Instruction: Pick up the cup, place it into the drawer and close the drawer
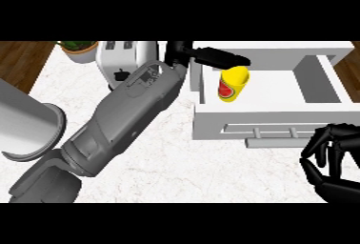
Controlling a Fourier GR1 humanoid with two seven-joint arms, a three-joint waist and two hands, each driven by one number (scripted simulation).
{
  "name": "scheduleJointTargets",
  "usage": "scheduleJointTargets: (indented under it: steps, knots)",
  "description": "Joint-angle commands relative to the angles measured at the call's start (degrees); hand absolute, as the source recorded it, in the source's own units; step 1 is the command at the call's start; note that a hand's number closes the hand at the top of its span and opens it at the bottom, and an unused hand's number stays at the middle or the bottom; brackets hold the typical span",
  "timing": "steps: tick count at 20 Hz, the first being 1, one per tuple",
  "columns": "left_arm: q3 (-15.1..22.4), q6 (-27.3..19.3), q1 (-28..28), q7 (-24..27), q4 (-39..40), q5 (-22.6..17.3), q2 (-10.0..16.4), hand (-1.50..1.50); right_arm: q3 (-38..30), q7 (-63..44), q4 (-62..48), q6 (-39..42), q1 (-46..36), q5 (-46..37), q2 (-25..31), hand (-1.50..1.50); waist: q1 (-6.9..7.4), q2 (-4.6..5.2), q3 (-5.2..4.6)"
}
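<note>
The yellow cup (233, 84) with a red mark stands inside the open white drawer (320, 86), near its left wall. My left forearm crosses the counter from the lower left. My left hand (211, 55) is over the drawer's back left corner, fingers stretched out just above the cup's top, not curled round it. My right hand (332, 159) shows at the lower right, just in front of the drawer's front panel and its bar handle (271, 131), with fingers loosely bent and nothing in them.
A white toaster (123, 55) and a potted plant (77, 47) stand at the back left. A large grey cylindrical pot (25, 126) sits at the left edge. White marble counter (183, 167) lies in front of the drawer.
</note>
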State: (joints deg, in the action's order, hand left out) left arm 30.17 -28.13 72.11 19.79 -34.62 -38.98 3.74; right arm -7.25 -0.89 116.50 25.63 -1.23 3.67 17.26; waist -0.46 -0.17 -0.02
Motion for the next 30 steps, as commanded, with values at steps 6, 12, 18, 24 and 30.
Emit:
scheduleJointTargets:
  steps: [6, 12, 18, 24, 30]
  knots:
    - [-2.39, 0.75, -9.93, -5.95, -16.35, 0.74, 9.91, -1.50, 7.15, -5.16, 0.87, -5.63, -2.09, -15.44, -2.52, 1.50, 1.91, -0.29, -0.02]
    - [-4.78, 5.20, -21.47, -5.99, -27.00, -0.17, 17.80, -1.50, 9.40, 3.53, -9.09, -9.97, -3.82, -26.76, -2.60, 1.50, 2.58, -0.16, 0.00]
    - [-5.62, 6.29, -28.91, -5.44, -32.94, -0.50, 20.15, -1.50, 16.62, 8.82, -18.98, -13.49, -5.71, -42.33, 1.65, 1.50, 3.15, -0.04, 0.02]
    - [-8.55, 9.88, -36.15, -6.35, -39.28, -1.53, 26.56, -1.50, 23.39, 10.23, -34.81, -23.93, -10.97, -55.69, -2.12, 1.50, 3.57, 0.25, 0.07]
    - [-11.57, 12.23, -41.21, -4.72, -41.62, -1.37, 27.21, -1.50, 17.93, 15.28, -60.67, -29.22, -28.20, -56.04, -6.46, 1.50, 2.92, 0.67, 0.08]
